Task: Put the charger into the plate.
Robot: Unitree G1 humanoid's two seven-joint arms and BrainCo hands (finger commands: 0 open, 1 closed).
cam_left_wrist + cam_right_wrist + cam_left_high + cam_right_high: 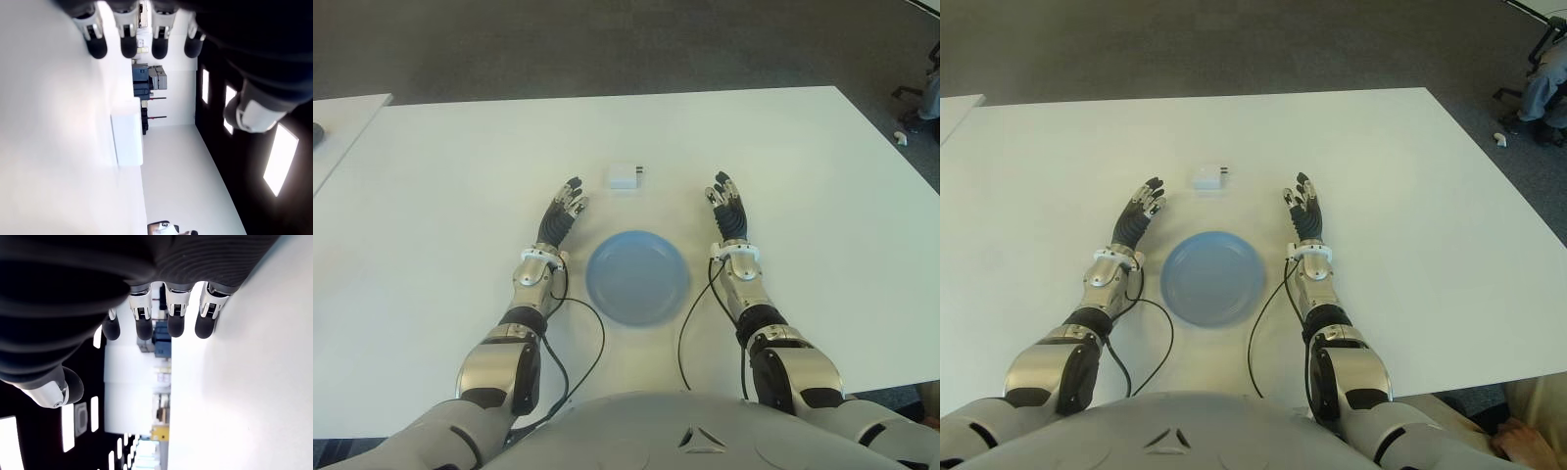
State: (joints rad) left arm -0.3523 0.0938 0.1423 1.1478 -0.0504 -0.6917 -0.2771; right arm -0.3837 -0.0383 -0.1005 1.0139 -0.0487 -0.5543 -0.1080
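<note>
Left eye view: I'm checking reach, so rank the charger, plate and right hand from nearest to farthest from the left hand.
1. Charger: just ahead and right of the open left hand.
2. Plate: right, nearer the robot; close to call with the charger.
3. Right hand: beyond the plate.

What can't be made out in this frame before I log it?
- Charger: its prong end is too small in the eye views; the left wrist view shows only a plain white block.
- Left hand and right hand: palm sides face away in the eye views.
- Plate: absent from both wrist views.
- Small white item on the floor: too small to identify.
</note>
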